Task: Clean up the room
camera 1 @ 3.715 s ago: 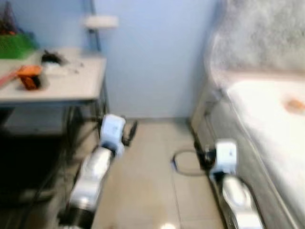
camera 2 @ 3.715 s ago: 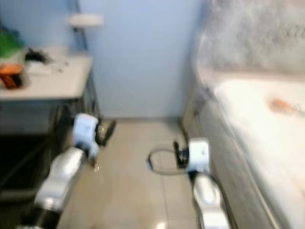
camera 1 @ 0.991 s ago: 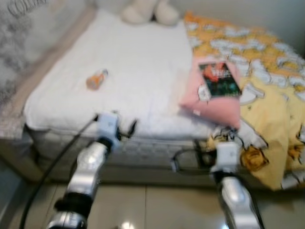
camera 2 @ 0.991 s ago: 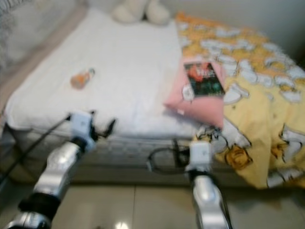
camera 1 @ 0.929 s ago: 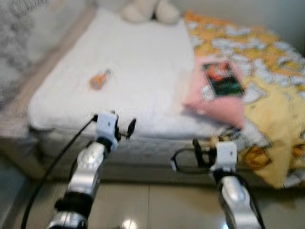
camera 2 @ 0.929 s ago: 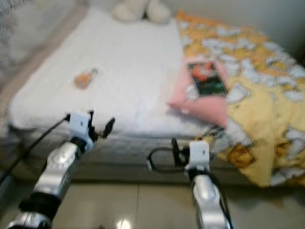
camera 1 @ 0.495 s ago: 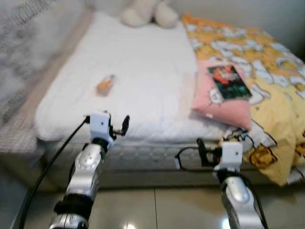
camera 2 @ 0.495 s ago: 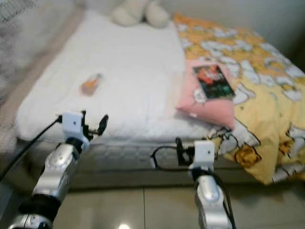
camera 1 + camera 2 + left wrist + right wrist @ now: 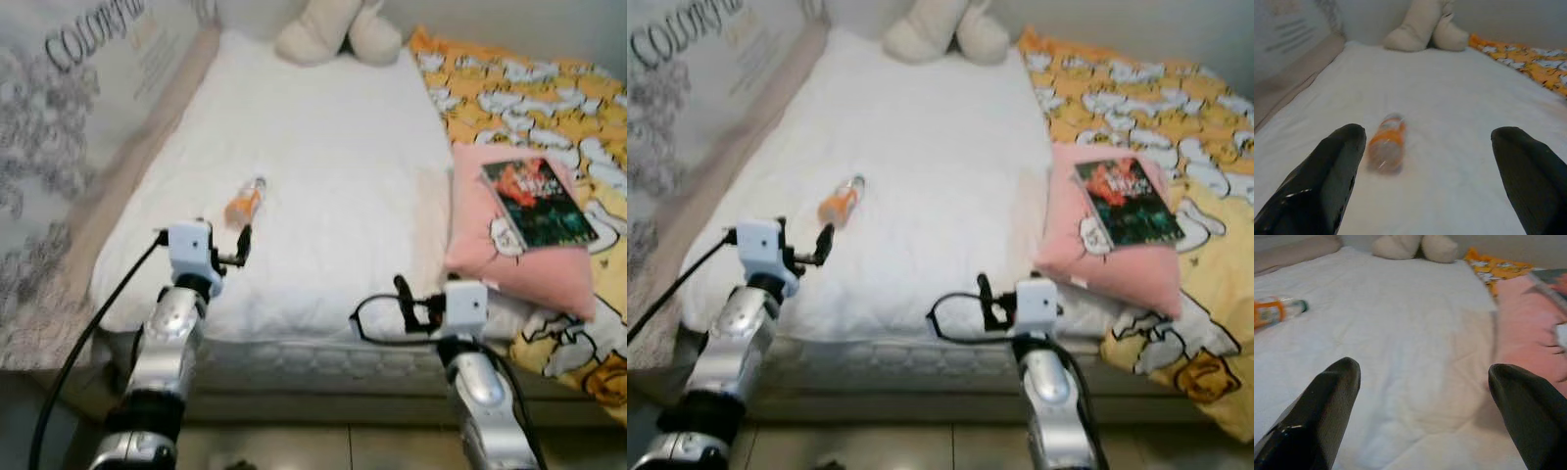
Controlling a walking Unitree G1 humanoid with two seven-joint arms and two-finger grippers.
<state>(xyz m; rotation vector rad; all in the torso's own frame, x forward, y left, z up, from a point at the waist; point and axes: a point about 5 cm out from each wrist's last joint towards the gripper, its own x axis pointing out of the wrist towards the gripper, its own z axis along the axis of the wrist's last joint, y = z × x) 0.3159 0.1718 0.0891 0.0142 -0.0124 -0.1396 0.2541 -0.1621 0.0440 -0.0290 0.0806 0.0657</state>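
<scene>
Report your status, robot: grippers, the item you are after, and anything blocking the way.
Left gripper open, just short of the orange bottle lying on the white bed. Right gripper open, low at the mattress edge. Nothing between left gripper and bottle.

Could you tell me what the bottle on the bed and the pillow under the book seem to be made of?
The bottle looks like clear plastic: see-through neck, glossy orange label around its body. The pillow looks like soft matte fabric, pink with a cartoon print; it sags under the book.
</scene>
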